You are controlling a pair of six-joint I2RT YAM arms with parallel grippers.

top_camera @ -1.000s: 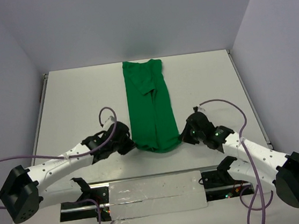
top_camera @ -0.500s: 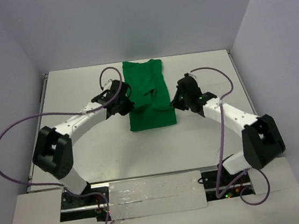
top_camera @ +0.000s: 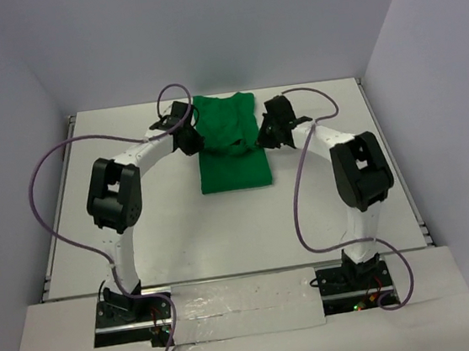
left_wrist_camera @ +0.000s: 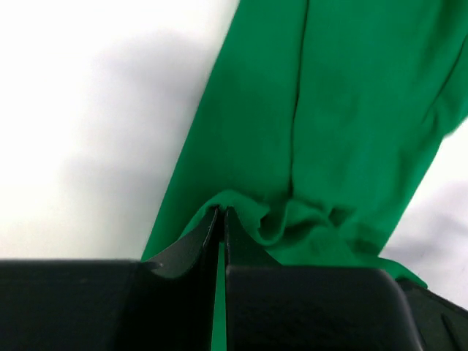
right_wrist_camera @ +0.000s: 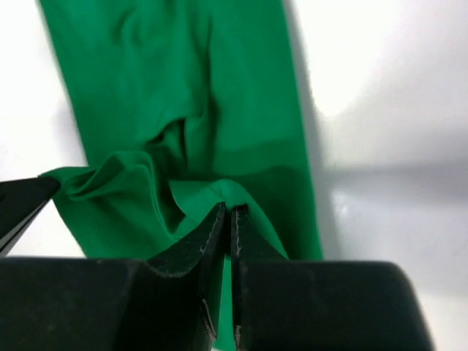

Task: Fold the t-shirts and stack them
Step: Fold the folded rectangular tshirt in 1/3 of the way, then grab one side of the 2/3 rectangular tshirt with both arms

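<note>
A robotics lab cell; a white table (top_camera: 241, 234) boxed in by plain pale walls (top_camera: 202, 35); left arm (top_camera: 114, 198) and right arm (top_camera: 357, 170) bolted to a metal rail (top_camera: 241, 306); purple cables (top_camera: 35, 202) looping loose.

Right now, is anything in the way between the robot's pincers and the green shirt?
No, nothing visible. The left pincer and the right pincer each pinch a fold of the bright-green cloth t-shirt.
</note>
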